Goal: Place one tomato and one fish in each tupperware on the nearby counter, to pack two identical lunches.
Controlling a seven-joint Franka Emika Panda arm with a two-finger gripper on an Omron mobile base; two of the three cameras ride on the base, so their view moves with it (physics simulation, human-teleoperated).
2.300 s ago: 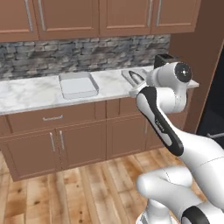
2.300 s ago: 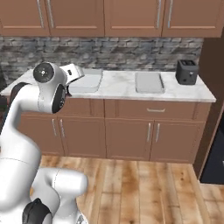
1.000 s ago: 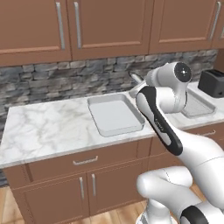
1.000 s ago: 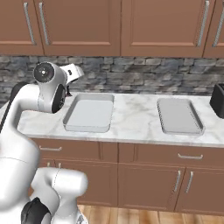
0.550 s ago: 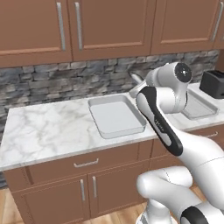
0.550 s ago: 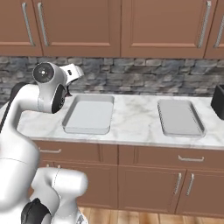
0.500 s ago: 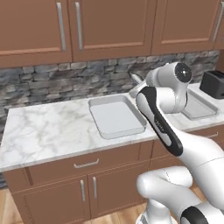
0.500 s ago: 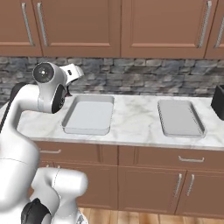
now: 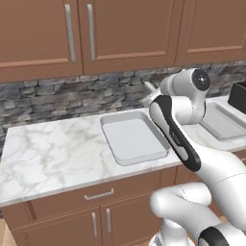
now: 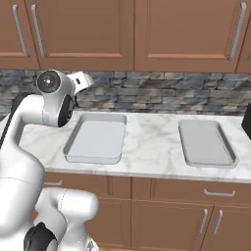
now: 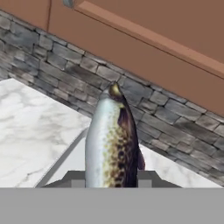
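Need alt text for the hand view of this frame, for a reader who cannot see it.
A silvery grey, speckled fish is gripped between the gripper fingertips and points away from the camera. Beyond it lie the white marble counter, the rim of a pale tupperware, a grey stone backsplash and brown wooden cabinets.

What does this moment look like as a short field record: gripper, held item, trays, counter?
gripper: shut on the fish, raised near the stone backsplash
fish: silvery with dark speckles, sticking out past the fingertips
left tupperware: nothing inside
right tupperware: nothing inside
counter: white marble, both trays resting on it, apart
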